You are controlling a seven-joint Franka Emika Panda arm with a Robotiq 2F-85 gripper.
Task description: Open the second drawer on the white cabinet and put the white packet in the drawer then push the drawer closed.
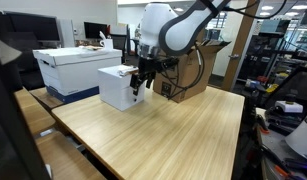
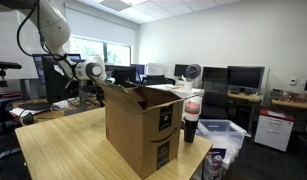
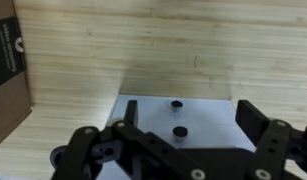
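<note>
The white cabinet (image 1: 115, 88) stands on the wooden table, beside the cardboard box. My gripper (image 1: 141, 84) hangs just in front of its drawer side, close to it, open and empty. In the wrist view the cabinet's flat white front (image 3: 208, 112) fills the space between my two dark fingers (image 3: 193, 125). Two small dark pulls show on it, one (image 3: 176, 103) nearer the table and one (image 3: 179, 131) nearer my palm. Both drawers look shut. The white packet lies on top of the cabinet. In an exterior view the cardboard box hides the cabinet, and only my gripper (image 2: 90, 84) shows.
A larger white lidded storage box (image 1: 73, 66) stands behind the cabinet. An open brown cardboard box (image 1: 193, 72) sits close beside my arm, and it fills the foreground in an exterior view (image 2: 143, 128). The wooden table (image 1: 163, 135) reaches toward the camera. Office desks and monitors (image 2: 243, 78) stand beyond.
</note>
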